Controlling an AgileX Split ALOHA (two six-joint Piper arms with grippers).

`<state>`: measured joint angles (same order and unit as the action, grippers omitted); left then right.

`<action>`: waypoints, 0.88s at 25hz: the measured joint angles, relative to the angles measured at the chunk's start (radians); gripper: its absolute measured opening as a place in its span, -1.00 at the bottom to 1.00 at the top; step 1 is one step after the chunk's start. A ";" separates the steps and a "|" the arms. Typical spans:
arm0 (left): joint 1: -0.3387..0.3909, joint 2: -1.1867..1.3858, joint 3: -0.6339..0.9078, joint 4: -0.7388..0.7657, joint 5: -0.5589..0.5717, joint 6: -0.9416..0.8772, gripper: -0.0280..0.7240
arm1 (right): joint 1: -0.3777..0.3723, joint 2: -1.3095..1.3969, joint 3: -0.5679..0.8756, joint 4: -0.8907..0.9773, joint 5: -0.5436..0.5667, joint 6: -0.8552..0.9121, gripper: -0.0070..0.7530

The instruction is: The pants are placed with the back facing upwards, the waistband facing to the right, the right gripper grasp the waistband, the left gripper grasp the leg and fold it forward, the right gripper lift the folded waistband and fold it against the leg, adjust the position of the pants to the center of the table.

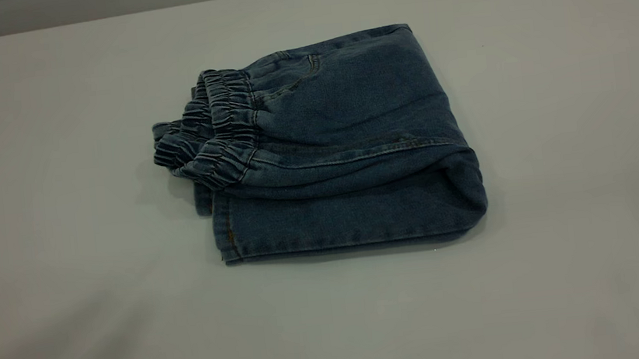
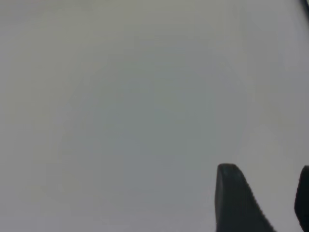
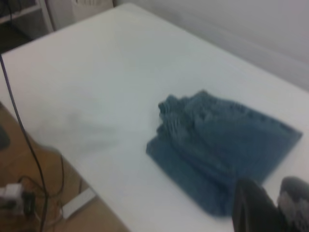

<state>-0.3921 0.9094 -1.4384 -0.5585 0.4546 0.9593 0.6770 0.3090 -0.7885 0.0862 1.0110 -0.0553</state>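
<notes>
The pants (image 1: 345, 142) lie folded in a compact bundle on the white table (image 1: 66, 227), near its middle. The ruffled waistband (image 1: 215, 131) is folded over on top and points left. Under it lies the leg (image 1: 347, 224), its stitched hem at the left. Neither gripper shows in the exterior view. My right gripper (image 3: 273, 186) hovers well away from the pants (image 3: 227, 145), open by a narrow gap and holding nothing. My left gripper (image 2: 265, 169) is open over the bare table (image 2: 120, 106), with no cloth in sight.
The right wrist view shows the table's edge (image 3: 96, 159). Beyond that edge is a brown floor with a black cable (image 3: 29, 154) and a white power strip (image 3: 79, 203). A grey wall (image 1: 103, 1) runs behind the table.
</notes>
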 joint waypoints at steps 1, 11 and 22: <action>0.000 -0.005 0.000 0.000 0.009 0.000 -0.11 | 0.000 -0.040 0.048 0.001 0.000 0.000 -0.74; 0.000 -0.125 0.048 0.011 0.099 -0.056 -0.11 | 0.000 -0.269 0.266 0.004 0.064 0.013 -0.73; -0.001 -0.352 0.356 0.011 0.233 -0.101 -0.11 | 0.000 -0.268 0.265 0.006 0.072 0.013 -0.71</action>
<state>-0.3928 0.5572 -1.0829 -0.5479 0.6878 0.8582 0.6770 0.0412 -0.5240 0.0927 1.0828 -0.0426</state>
